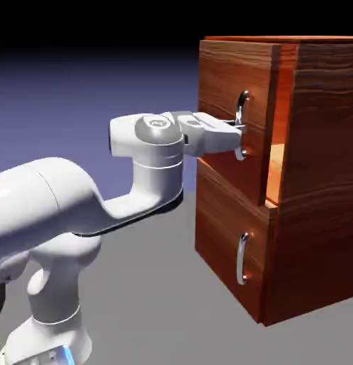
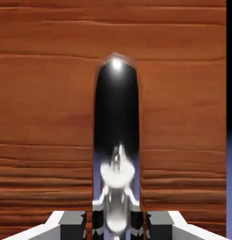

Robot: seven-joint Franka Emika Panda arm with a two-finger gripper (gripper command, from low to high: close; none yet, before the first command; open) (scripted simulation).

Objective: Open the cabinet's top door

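The reddish-brown wood-grain cabinet (image 1: 314, 178) stands at the exterior view's right. Its top door (image 1: 222, 78) sits a little out from the cabinet body, and a lit orange gap shows along its edge. My gripper (image 1: 239, 135) reaches in level from the left and is shut on the top door's curved silver handle (image 1: 242, 107), near its lower half. In the hand view the handle (image 2: 116, 117) rises dark and shiny between my fingertips (image 2: 73, 226), with my gripper (image 2: 116, 220) closed around it. The door's wood (image 2: 42, 93) fills that view.
Below the top door is the shorter lower panel (image 1: 222, 242) with its own silver handle (image 1: 242, 258), flush and closed. My white arm (image 1: 65, 207) rises from the lower left. Grey tabletop (image 1: 150, 285) lies in front of the cabinet.
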